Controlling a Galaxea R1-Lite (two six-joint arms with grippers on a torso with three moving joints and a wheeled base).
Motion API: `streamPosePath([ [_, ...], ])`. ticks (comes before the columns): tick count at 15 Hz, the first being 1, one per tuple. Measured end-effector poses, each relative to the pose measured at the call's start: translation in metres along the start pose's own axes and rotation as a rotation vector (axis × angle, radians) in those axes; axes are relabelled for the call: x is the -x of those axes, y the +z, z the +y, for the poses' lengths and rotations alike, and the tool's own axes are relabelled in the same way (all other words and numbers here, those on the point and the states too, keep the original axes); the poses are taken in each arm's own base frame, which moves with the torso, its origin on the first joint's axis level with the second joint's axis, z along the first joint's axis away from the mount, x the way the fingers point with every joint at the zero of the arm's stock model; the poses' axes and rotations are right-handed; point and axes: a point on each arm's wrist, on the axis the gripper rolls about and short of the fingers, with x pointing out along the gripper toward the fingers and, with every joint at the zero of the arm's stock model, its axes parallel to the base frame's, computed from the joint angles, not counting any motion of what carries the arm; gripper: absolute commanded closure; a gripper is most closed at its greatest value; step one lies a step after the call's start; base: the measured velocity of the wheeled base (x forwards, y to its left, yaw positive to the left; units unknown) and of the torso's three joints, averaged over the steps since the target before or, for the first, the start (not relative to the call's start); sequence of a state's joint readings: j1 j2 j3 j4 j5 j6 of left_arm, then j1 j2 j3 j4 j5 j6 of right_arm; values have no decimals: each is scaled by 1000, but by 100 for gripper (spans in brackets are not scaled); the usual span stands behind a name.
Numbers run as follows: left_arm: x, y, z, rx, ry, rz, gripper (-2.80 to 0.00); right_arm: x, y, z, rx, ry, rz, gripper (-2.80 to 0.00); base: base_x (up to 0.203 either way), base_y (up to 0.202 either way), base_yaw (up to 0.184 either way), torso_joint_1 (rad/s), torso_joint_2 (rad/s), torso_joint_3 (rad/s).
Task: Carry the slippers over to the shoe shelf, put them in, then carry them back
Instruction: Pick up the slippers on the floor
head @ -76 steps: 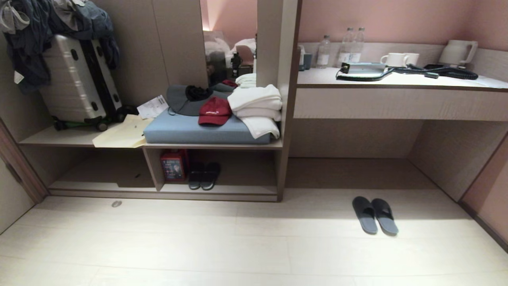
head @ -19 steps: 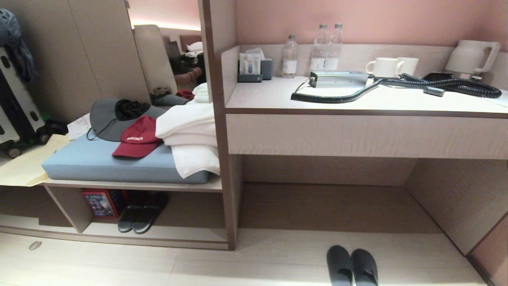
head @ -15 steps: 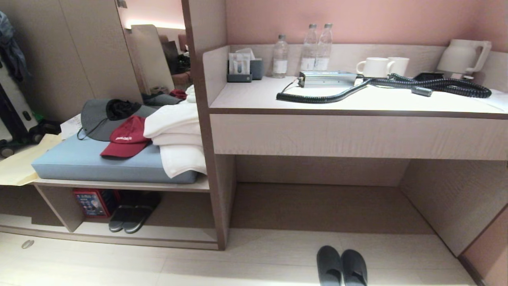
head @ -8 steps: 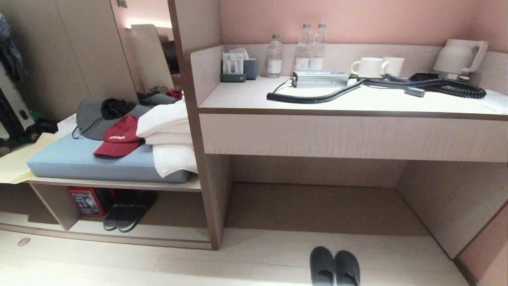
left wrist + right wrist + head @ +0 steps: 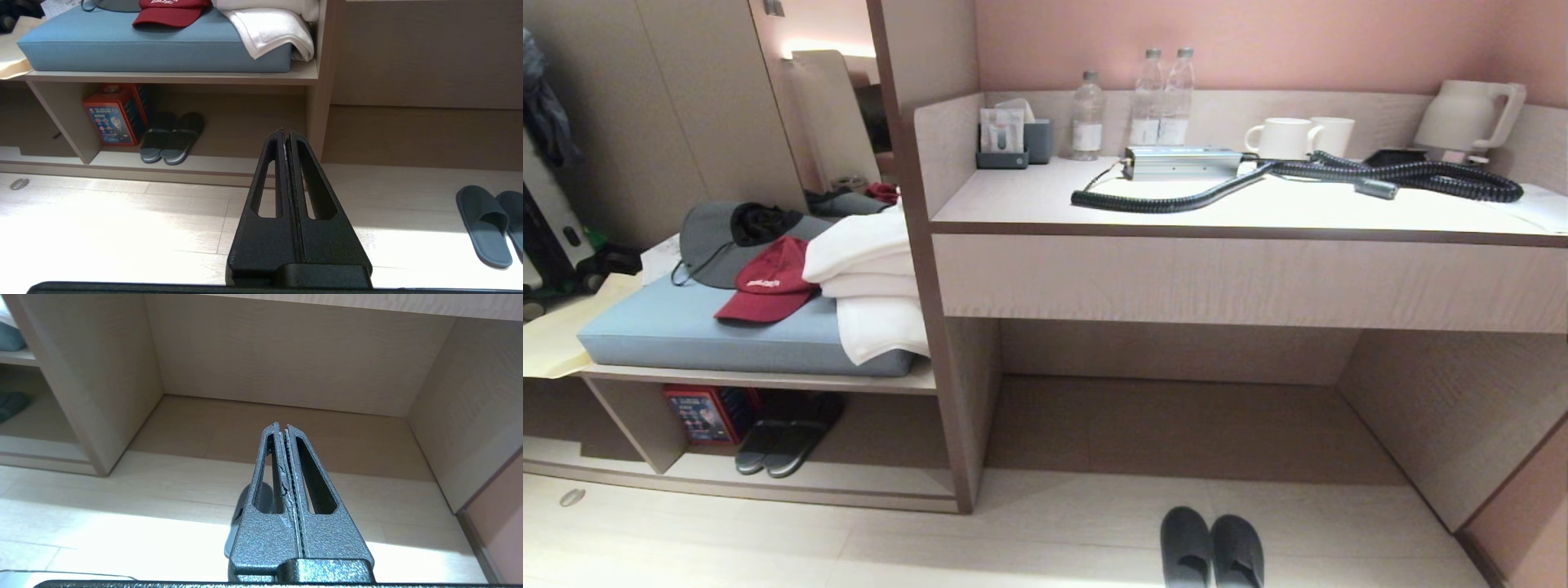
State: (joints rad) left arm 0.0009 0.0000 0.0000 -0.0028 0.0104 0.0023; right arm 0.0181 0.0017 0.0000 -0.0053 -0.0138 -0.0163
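Observation:
The slippers point(image 5: 1211, 549), a grey-blue pair, lie side by side on the pale floor in front of the recess under the counter, toes toward the wall. The left wrist view also has the slippers point(image 5: 486, 222), far off to one side of my left gripper point(image 5: 285, 131), which is shut and empty above the floor. My right gripper point(image 5: 282, 425) is shut and empty too, and one slipper point(image 5: 236, 528) shows partly behind it. The shoe shelf point(image 5: 874, 480) is the low compartment at the left, under the blue cushion. Neither arm shows in the head view.
A darker pair of slippers point(image 5: 786, 437) and a red box point(image 5: 698, 415) sit inside the shelf. A blue cushion point(image 5: 686, 335) above carries a red cap and white towels. A vertical panel point(image 5: 947, 408) separates shelf and recess. The counter point(image 5: 1241, 216) holds cups, bottles, a kettle and a coiled cable.
The whole view slid a little leftward up to half a second ago, so the camera moved, then it held still. The slippers lie where they were on the floor.

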Motion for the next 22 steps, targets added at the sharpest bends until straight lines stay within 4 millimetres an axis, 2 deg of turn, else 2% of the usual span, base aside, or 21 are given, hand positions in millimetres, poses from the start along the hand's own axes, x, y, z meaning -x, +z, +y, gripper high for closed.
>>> streamPosePath([
  [18, 1, 0, 0, -7, -2, 13, 0, 0, 0, 0, -3, 0, -1, 0, 0, 0, 0, 0, 3, -178],
  [22, 1, 0, 0, -7, -2, 13, 0, 0, 0, 0, -3, 0, 0, 0, -128, 0, 1, 4, 5, -200],
])
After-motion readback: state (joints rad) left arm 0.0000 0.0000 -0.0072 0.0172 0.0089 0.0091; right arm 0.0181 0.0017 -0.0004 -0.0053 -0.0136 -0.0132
